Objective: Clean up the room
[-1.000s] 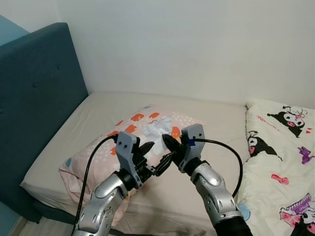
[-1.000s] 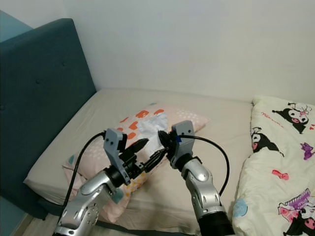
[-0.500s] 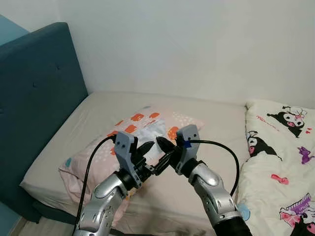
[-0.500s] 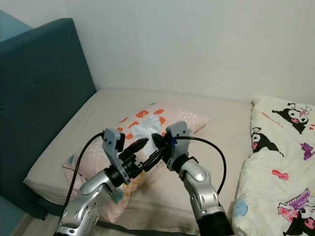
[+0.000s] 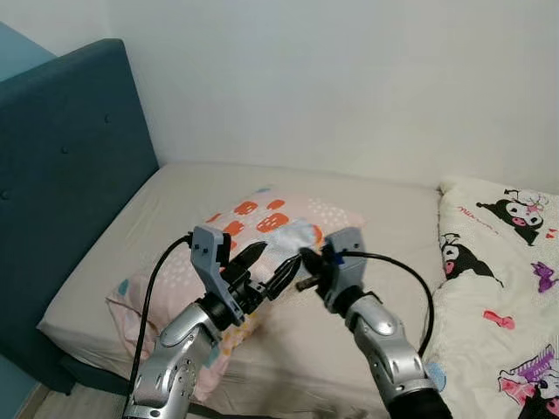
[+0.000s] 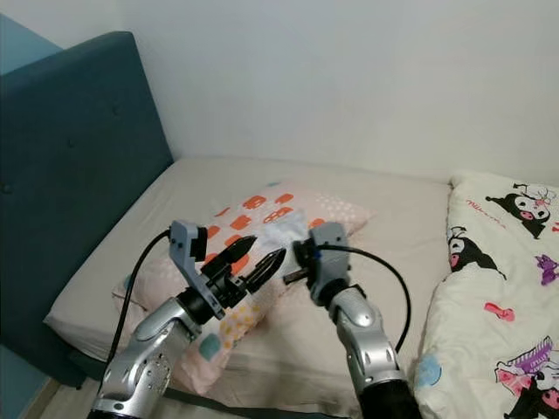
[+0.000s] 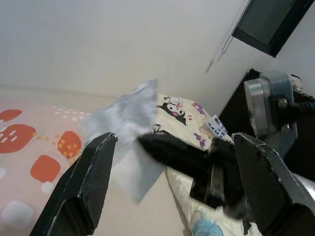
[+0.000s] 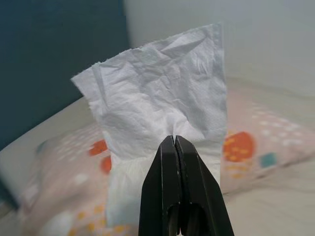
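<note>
A white tissue [image 8: 157, 108] hangs in my right gripper [image 8: 174, 140], which is shut on its lower middle. In the head views the tissue [image 5: 295, 236] is lifted just above a pink pillow [image 5: 249, 216] with orange and white patches. My right gripper [image 5: 305, 258] holds it over the pillow's near right part. My left gripper [image 5: 281, 254] stands open right beside it on the left, its fingers [image 7: 91, 182] spread, pointing at the tissue [image 7: 129, 123] and touching nothing.
The pillow lies on a beige mattress [image 5: 175, 196] against a dark teal headboard [image 5: 61, 166] on the left. A white cartoon-print blanket [image 5: 502, 288] covers the bed's right side. A plain wall stands behind the bed.
My right gripper stayed shut on the tissue and moved down a little. My left gripper rose a little and stayed open beside it.
</note>
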{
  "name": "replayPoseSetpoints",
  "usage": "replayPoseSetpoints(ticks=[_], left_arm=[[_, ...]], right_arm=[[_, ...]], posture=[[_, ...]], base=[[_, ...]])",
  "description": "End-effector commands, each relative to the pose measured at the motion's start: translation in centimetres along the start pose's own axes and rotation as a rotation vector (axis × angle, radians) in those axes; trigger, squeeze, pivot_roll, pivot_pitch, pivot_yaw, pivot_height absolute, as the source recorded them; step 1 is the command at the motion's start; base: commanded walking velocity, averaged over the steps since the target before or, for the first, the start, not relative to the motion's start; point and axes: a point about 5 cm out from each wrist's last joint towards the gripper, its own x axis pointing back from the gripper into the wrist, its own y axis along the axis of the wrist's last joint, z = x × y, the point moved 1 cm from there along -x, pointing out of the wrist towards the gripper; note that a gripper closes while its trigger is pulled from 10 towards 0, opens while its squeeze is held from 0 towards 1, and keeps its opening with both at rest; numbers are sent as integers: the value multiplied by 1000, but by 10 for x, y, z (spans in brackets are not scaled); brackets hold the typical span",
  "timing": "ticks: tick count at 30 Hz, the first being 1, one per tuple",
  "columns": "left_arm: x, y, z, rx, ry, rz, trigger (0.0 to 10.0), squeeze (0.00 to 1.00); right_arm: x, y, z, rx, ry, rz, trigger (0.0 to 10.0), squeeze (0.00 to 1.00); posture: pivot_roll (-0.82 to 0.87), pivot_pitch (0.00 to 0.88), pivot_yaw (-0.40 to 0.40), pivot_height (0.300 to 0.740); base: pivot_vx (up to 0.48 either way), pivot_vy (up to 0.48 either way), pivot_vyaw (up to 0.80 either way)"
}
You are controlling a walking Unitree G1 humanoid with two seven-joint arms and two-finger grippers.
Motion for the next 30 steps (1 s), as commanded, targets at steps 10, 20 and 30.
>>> replayPoseSetpoints(ticks=[10, 20, 30], left_arm=[[7, -9, 6, -63, 18, 55, 10000, 1000], [17, -10, 13, -65, 32, 77, 10000, 1000], [17, -9, 6, -60, 8, 71, 10000, 1000]], right_arm=[[6, -3, 24, -73, 150, 0, 10000, 0], [14, -12, 19, -368, 195, 66, 10000, 0], [35, -13, 38, -447, 441, 118, 10000, 0]], posture=[[-4, 60, -49, 740], [-1, 57, -50, 740], [-4, 52, -54, 740]], base=[[0, 0, 0], [0, 0, 0], [0, 0, 0]])
